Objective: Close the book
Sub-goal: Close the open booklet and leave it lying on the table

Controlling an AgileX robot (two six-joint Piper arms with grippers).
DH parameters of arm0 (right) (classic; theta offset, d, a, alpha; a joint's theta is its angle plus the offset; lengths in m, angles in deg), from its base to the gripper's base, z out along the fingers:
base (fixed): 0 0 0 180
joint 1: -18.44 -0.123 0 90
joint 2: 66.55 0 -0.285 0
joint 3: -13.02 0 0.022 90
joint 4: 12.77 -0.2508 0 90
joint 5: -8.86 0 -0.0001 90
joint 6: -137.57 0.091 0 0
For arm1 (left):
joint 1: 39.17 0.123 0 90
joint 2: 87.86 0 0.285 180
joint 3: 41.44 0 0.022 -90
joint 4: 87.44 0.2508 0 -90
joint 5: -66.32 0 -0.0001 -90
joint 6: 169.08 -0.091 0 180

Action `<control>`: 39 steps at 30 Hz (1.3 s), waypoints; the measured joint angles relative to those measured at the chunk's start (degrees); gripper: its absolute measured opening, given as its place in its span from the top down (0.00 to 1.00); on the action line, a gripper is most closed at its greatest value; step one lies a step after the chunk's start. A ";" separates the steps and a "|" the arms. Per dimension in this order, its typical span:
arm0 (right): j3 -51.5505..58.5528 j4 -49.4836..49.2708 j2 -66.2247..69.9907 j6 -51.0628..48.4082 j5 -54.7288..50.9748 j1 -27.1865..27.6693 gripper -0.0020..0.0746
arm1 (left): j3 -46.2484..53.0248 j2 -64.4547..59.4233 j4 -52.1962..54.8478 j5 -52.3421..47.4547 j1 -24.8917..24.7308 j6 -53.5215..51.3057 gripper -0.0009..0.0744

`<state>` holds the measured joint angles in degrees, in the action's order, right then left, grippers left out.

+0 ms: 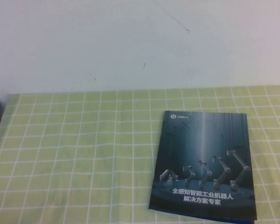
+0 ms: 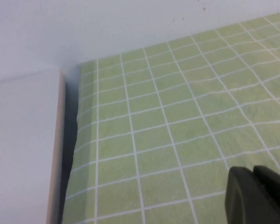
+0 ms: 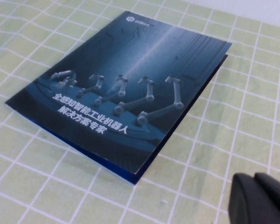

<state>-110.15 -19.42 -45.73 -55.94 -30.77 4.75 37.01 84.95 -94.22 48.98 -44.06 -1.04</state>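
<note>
Book (image 3: pixel 121 88) shut, ahead of right pincer (image 3: pixel 256 196); left pincer (image 2: pixel 254 191) over bare cloth (image 2: pixel 177 116); both states can't tell; risk: gaping edge lets it spring open.

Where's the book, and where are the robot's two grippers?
book (image 1: pixel 203 161): high view, middle of its dark cover.
left gripper (image 2: pixel 255 189): left wrist view, dark tip, over the tablecloth (image 2: pixel 154 140).
right gripper (image 3: pixel 255 193): right wrist view, dark tip, near the book.

Glossy paper book (image 1: pixel 203 163) on matt, soft-looking checked cloth (image 1: pixel 74 149).
</note>
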 joint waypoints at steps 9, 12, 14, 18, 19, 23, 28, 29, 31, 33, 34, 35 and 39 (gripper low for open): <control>0.00 -0.20 0.00 0.00 0.00 0.00 0.98 | -0.21 0.12 4.23 -0.88 -1.96 14.25 0.99; 0.00 -0.20 0.00 0.00 0.00 0.00 0.98 | -0.21 0.12 4.38 -0.88 -1.96 14.43 0.99; 0.00 -0.20 0.00 0.00 0.00 0.00 0.98 | -0.21 0.12 4.37 -1.02 -1.96 14.52 0.99; 0.00 -0.20 0.00 0.00 0.00 0.00 0.98 | -0.21 0.12 4.37 -1.06 -1.96 14.56 0.99; 0.00 -0.20 0.00 0.00 0.00 0.00 0.98 | -0.21 0.12 4.37 -1.15 -1.96 14.56 0.99; 0.00 -0.23 0.00 0.00 0.00 0.00 0.98 | -0.21 0.12 4.37 -1.15 -1.96 14.65 0.99; 0.00 -0.23 0.00 0.00 0.00 0.00 0.98 | -0.21 0.12 4.37 -1.15 -1.96 14.65 0.99; 0.00 -0.23 0.00 0.00 0.00 0.00 0.98 | -0.21 0.12 4.37 -1.15 -1.96 14.65 0.99; 0.00 -0.23 0.00 0.00 0.00 0.00 0.98 | -0.21 0.12 4.37 -1.15 -1.96 14.65 0.99; 0.00 -0.23 0.00 0.00 0.00 0.00 0.98 | -0.21 0.12 4.37 -1.15 -1.96 14.65 0.99; 0.00 -0.23 0.00 0.00 0.00 0.00 0.98 | -0.21 0.12 4.37 -1.15 -1.96 14.65 0.99; 0.13 -0.23 -0.15 0.00 0.26 0.00 0.98 | -0.21 0.12 4.37 -1.26 -1.96 14.65 0.99; 3.00 -0.23 -2.36 0.00 4.33 0.22 0.98 | -0.29 0.12 4.41 -1.28 -1.96 14.65 0.99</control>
<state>-107.15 -19.66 -48.09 -55.94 -26.43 4.97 36.72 85.08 -89.81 47.70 -46.02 13.62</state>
